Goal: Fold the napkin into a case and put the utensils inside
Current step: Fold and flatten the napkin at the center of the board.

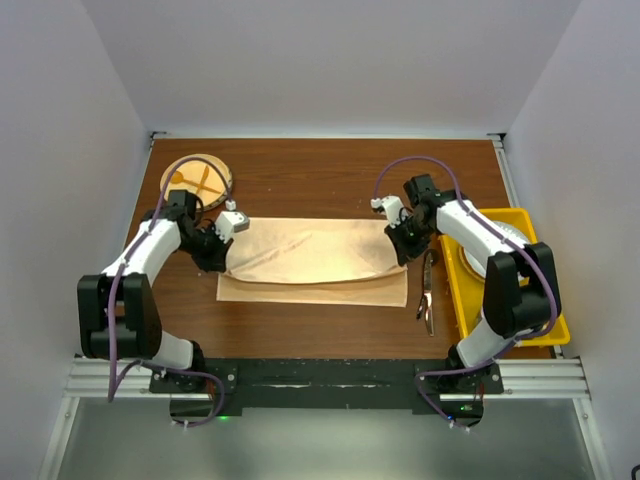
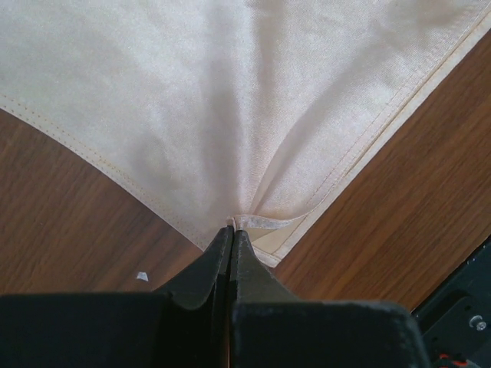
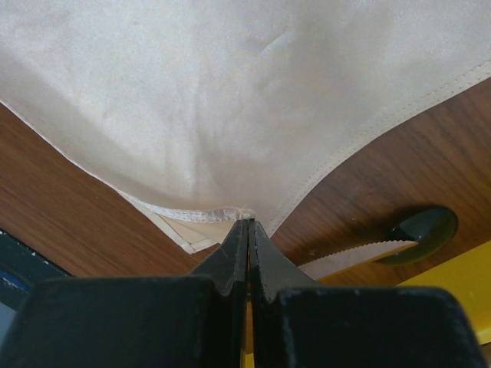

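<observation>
The left claw (image 2: 232, 230) is squeezed fully closed, its tips pinching a hemmed corner of the napkin (image 2: 230, 115). The cloth fans out ahead of the tips in soft creases, and a second layer's edge shows just beneath the pinched corner. The right claw (image 3: 247, 224) is likewise clamped tight on the opposite corner, where a lower layer peeks out to the left of its tips.

Between the two claws the peach satin spans the wooden table (image 1: 320, 180), folded over on itself, the upper layer bulging loosely over the flat one. Just outboard of the right claw lie the utensils (image 1: 427, 295), dark and slim, beside the cloth but not on it. The wrist view catches a dark spoon bowl (image 3: 422, 234) there next to a serrated edge.

Beyond them sits a yellow bin (image 1: 458, 300). Behind the left claw, toward the table's far side, a round wooden plate (image 1: 215, 170) carries pale wooden cutlery.
</observation>
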Tool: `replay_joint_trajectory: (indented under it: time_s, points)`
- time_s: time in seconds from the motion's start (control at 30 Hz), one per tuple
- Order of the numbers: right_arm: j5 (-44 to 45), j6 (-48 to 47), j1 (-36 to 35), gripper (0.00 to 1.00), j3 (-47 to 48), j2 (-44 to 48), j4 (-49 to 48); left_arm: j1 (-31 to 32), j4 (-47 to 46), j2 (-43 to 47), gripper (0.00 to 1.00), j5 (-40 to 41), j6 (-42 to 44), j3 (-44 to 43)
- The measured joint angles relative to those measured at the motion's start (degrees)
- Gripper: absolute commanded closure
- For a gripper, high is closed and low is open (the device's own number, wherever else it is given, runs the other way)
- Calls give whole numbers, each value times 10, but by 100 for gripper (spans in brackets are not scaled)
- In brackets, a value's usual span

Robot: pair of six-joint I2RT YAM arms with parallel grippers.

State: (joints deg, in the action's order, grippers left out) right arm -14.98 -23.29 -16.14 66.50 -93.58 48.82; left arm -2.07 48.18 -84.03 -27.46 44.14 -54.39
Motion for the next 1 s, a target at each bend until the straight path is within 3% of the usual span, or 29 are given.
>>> replay_joint_trajectory:
  time_s: [0.5,1.0]
  points:
    - [9,1,-30,100,-56,-49,-35,12,-36,7,100,19,-13,78]
    - [9,-15,-34,100,-36,-27,2,14,-22,-2,100,32,-13,53]
